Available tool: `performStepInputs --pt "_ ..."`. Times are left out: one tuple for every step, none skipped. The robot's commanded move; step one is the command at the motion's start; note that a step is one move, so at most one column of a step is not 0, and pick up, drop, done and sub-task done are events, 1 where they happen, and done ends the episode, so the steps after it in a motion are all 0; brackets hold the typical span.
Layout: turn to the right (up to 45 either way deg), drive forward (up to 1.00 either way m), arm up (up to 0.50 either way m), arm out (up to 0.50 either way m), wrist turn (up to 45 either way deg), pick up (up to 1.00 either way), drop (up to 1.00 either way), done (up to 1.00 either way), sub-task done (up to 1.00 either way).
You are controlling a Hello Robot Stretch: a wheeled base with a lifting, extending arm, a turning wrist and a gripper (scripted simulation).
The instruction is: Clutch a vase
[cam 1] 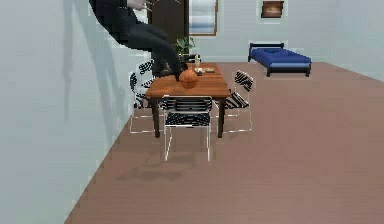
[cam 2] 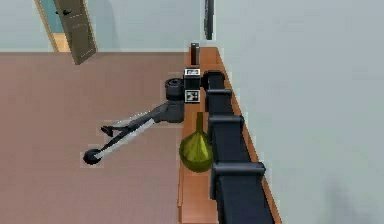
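Pincer (cam 2: 97,142) with nothing in it, over bare floor (cam 2: 60,110); olive-green vase (cam 2: 197,150) upright on brown ledge (cam 2: 186,195) beside arm (cam 2: 235,180)

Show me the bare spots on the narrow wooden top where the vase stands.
Bare wood shows on the wooden top between the green vase and the arm side view's bottom edge. There is a shorter patch just beyond the vase, before the white squares. The arm crowds the wall side.

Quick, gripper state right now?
Gripper: holds nothing, only bare floor behind its far end; open or shut cannot be told. The olive vase stands on the wooden top.
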Motion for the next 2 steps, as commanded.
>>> performStepInputs --pt "0.0 0.00 0.00 0.00 45.0 0.00 0.00 0.00 0.00" --pt "0.0 0.00 0.00 0.00 45.0 0.00 0.00 0.00 0.00"
